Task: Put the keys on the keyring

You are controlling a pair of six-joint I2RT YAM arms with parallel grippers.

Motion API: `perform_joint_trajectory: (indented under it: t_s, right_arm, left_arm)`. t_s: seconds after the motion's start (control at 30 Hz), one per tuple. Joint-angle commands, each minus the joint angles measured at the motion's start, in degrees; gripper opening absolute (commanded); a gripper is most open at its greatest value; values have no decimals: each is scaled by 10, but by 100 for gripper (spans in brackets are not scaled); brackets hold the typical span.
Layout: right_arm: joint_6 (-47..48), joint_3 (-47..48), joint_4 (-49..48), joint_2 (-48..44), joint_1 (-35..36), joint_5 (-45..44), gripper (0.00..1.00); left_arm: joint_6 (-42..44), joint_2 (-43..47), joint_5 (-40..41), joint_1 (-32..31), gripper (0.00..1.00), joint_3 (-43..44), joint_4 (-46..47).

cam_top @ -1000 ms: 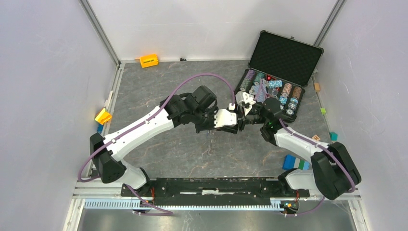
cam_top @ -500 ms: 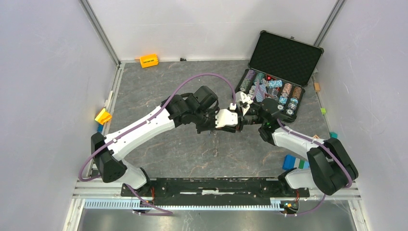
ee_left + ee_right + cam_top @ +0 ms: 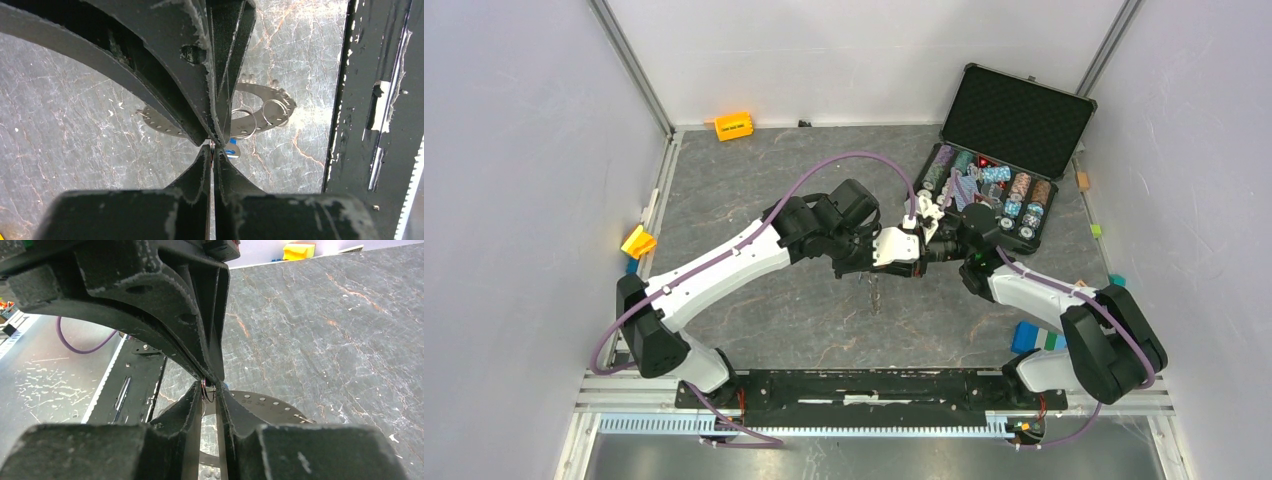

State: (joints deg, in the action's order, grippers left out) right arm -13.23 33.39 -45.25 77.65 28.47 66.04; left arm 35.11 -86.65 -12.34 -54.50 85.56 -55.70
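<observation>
L claw (image 3: pixel 214 144) & R claw (image 3: pixel 211 389) meet tip to tip above mid-counter (image 3: pixel 754 170). L is clenched on thin metal, key or ring unclear. R is closing on a small wire loop (image 3: pixel 206 391). Keyring (image 3: pixel 265 97) sits just behind the tips, blue-headed key (image 3: pixel 231 148) beside them. Risk: opposing pull slips a pinch and drops the key unthreaded. Count: 2 claws, 1 keyring, 1 key visible, 2 split rings (image 3: pixel 274 111).

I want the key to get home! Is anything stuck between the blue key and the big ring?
Nothing visible does. The blue key sits at the left gripper's shut tips, right beside the keyring.
</observation>
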Motion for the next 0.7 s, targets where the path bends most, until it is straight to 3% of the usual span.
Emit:
perform_joint_trajectory:
  t_s: [0.0,0.2,0.37,0.57,0.67]
  right_arm:
    - [36,20,30,0,4,-5,20]
    - [35,22,30,-3,6,-3,18]
    - [34,22,27,-6,7,-2,0]
    - [34,19,23,-13,5,-2,0]
    - [33,16,20,-21,1,0,0]
  left_arm:
    - [-20,3,-15,-3,2,25,8]
    - [-20,-1,-21,-3,2,19,8]
    - [-20,-5,-24,-3,2,15,8]
    - [-15,0,-34,-2,2,9,9]
    - [-8,15,-39,2,10,-4,19]
